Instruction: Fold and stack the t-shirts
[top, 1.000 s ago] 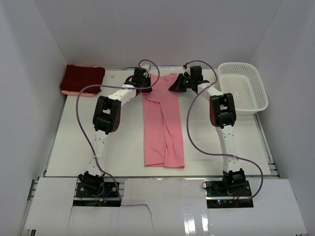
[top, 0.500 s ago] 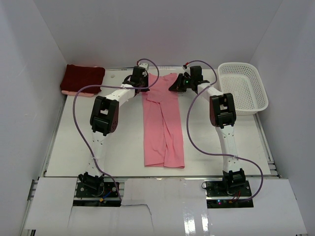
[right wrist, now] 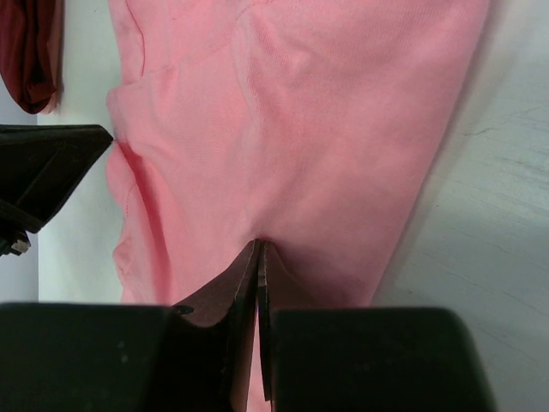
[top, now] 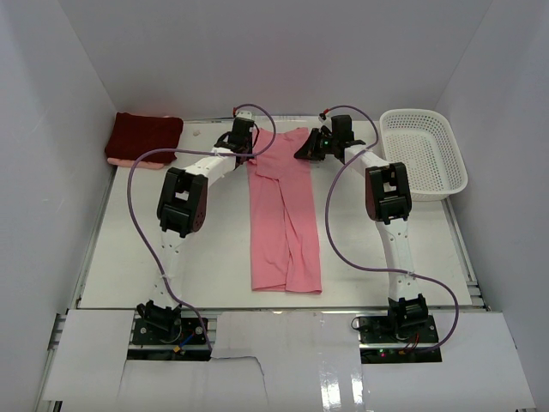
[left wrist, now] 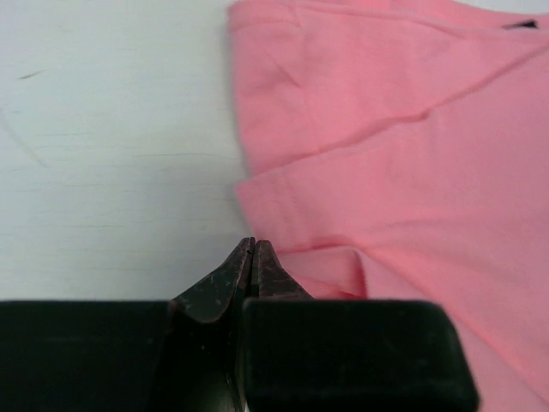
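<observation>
The salmon pink t-shirt (top: 286,215) lies folded into a long strip down the middle of the table. Both grippers are at its far end. My left gripper (top: 250,154) is shut at the shirt's left edge (left wrist: 386,172), with cloth bunched against its tips (left wrist: 255,243). My right gripper (top: 298,154) is shut on a pucker of the pink cloth (right wrist: 258,243). The left gripper's tip also shows in the right wrist view (right wrist: 110,133), touching the shirt's edge. The dark maroon t-shirt (top: 144,136) lies as a folded rectangle at the far left corner, and it also shows in the right wrist view (right wrist: 34,51).
A white plastic mesh basket (top: 425,154) stands at the far right of the table. A thin pink layer shows under the maroon shirt's near edge (top: 129,163). Purple cables loop from both arms over the table.
My left arm has shifted slightly left at the shirt's far left edge. The right arm and the shirt have barely moved.
</observation>
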